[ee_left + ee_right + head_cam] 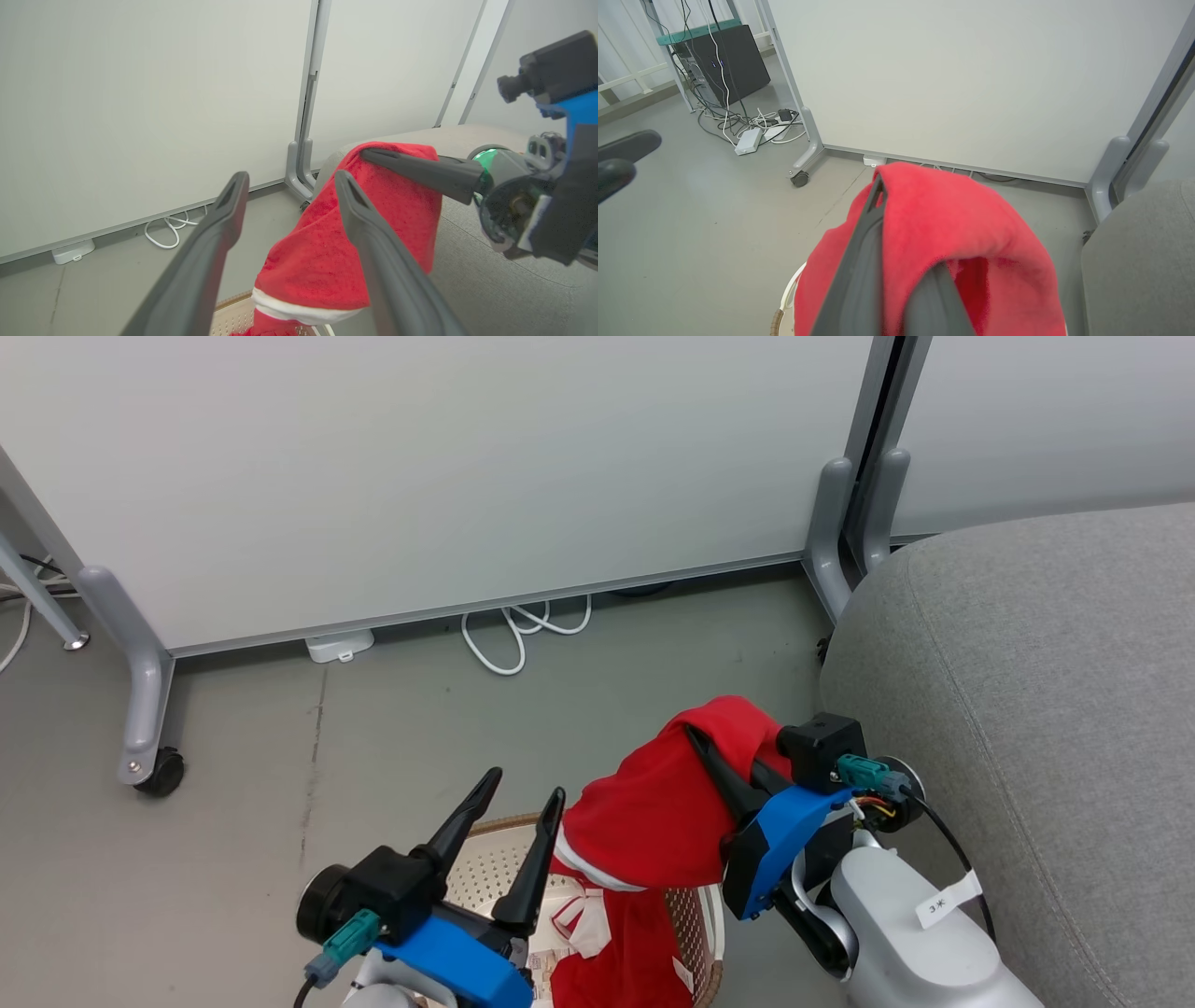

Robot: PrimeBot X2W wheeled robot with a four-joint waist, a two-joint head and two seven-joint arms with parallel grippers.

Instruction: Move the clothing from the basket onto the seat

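My right gripper (709, 751) is shut on a piece of red clothing (653, 812) and holds it up over the basket (509, 823), just left of the grey seat (1027, 691). The fabric drapes over one finger, its white trim hanging low. More red clothing (616, 961) with white trim lies in the basket. My left gripper (525, 786) stands open above the basket's left side, apart from the cloth. The left wrist view shows these open fingers (292, 177), the held clothing (317, 252) and the seat (490, 280). In the right wrist view the clothing (962, 219) partly covers my right gripper (896, 224).
White partition panels (420, 476) on grey castor feet (149, 747) stand behind, with white cables (513, 635) on the floor at their base. A black box with more cables (728, 60) sits far left. Grey floor (280, 821) lies open left of the basket.
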